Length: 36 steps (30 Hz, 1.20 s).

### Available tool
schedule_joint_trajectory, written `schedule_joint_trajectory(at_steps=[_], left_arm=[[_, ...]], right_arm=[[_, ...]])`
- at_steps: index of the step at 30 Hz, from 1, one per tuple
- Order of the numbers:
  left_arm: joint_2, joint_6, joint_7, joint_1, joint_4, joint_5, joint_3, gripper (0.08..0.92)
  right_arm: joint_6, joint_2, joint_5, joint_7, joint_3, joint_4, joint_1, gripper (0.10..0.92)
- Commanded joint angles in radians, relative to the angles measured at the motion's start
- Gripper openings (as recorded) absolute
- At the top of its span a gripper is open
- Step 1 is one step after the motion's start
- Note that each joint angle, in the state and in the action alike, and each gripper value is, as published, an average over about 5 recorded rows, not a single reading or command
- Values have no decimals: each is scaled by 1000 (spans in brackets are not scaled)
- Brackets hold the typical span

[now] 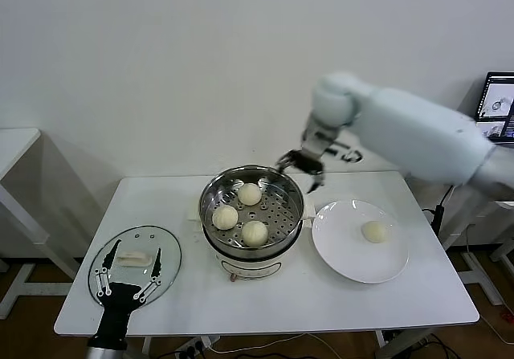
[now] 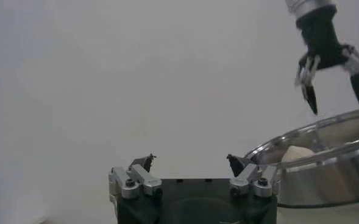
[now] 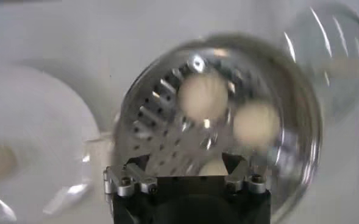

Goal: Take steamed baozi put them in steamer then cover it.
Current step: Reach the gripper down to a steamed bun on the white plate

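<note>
- The steamer [image 1: 252,213] stands at the middle of the white surface [image 1: 265,295]; three steamed baozi lie on its perforated tray: one toward the back [image 1: 250,193], one on the robot's left [image 1: 225,217], one at the front [image 1: 254,233]
- The fourth bun [image 1: 374,231] lies on the white plate [image 1: 337,246] just beside the steamer on the robot's right
- The right tool [image 1: 301,169] hangs above the steamer's far rim, fingers spread wide, holding nothing; its wrist view looks down on the tray and the buns [image 3: 203,95]
- The cover [image 1: 165,250] lies flat on the surface well to the left of the steamer, its white handle [image 1: 133,257] up
- The left tool [image 1: 128,283] sits low at the surface's near edge over the cover, fingers wide apart and empty
</note>
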Motion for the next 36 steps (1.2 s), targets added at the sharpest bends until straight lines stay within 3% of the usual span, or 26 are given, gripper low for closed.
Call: schedule_joint_trajectory(at_steps=[1, 10, 36], left_arm=[[2, 5, 0, -2, 0, 1, 1, 823], [6, 21, -1, 5, -12, 3, -8, 823], [5, 19, 1, 20, -9, 4, -33, 823]], right_arm=[[-278, -203, 122, -42, 25, -337, -82, 823], [-218, -170, -55, 63, 176, -482, -348, 823], [-194, 14, -147, 152, 285, -617, -471, 823]])
